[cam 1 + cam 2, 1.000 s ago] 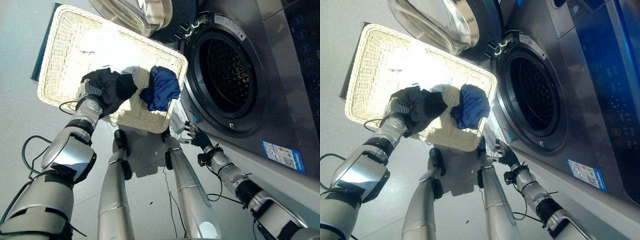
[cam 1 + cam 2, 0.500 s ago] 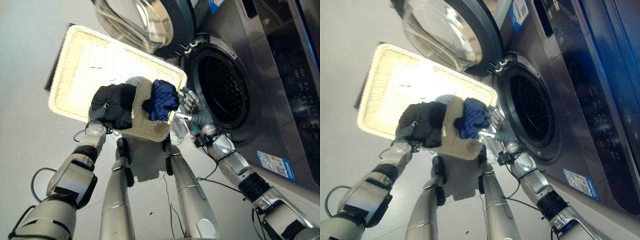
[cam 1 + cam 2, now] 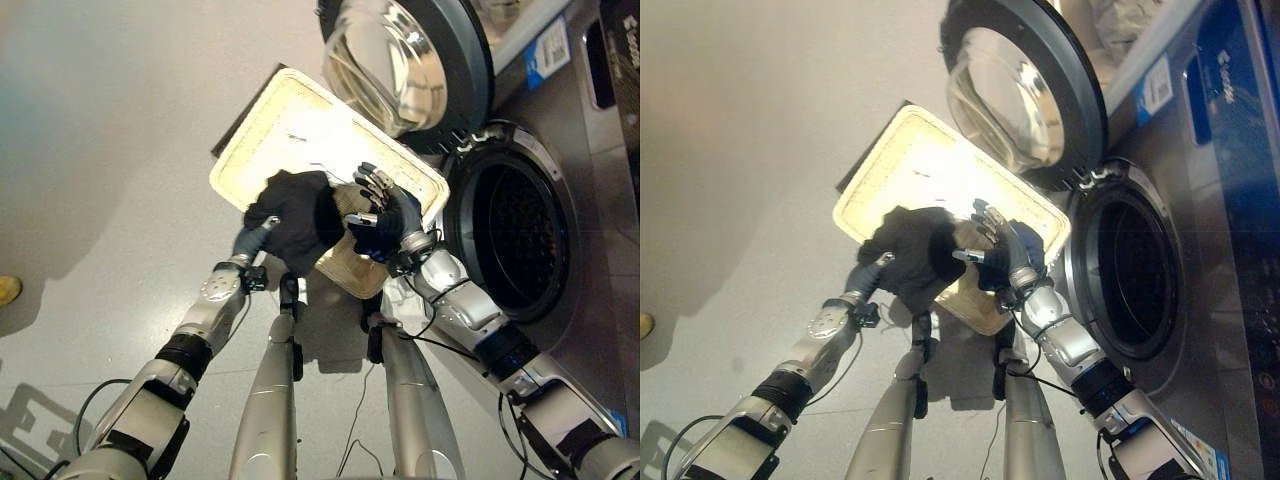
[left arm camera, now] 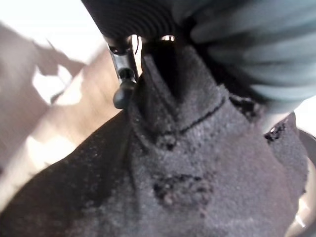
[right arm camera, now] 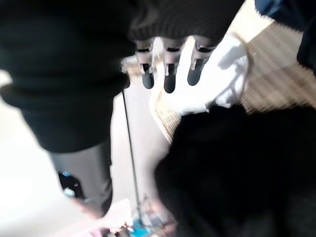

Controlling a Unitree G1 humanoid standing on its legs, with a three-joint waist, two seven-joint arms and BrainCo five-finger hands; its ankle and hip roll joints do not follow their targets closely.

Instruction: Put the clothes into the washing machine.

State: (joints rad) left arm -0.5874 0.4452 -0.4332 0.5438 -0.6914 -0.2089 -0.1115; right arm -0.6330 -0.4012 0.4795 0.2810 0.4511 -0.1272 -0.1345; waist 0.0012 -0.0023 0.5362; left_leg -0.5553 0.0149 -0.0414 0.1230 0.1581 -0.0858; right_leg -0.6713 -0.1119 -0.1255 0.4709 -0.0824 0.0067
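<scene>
Floor (image 3: 120, 150): plain grey, smooth.
Wicker basket (image 3: 290, 120): pale, rectangular, resting on a raised dark stand beyond both hands (its near rim under them).
Washing machine (image 3: 1230, 300): standing on the floor beside the right hand (image 3: 380, 215), door open.

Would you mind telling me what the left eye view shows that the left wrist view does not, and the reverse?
The left eye view alone shows the wicker basket on a raised dark stand, the washing machine's open door, its dark drum, and the right hand with fingers spread over the basket's near corner. The left wrist view alone shows, from very close, a finger pressed into the cloth's fuzzy weave. Both show the black garment gripped by the left hand.
</scene>
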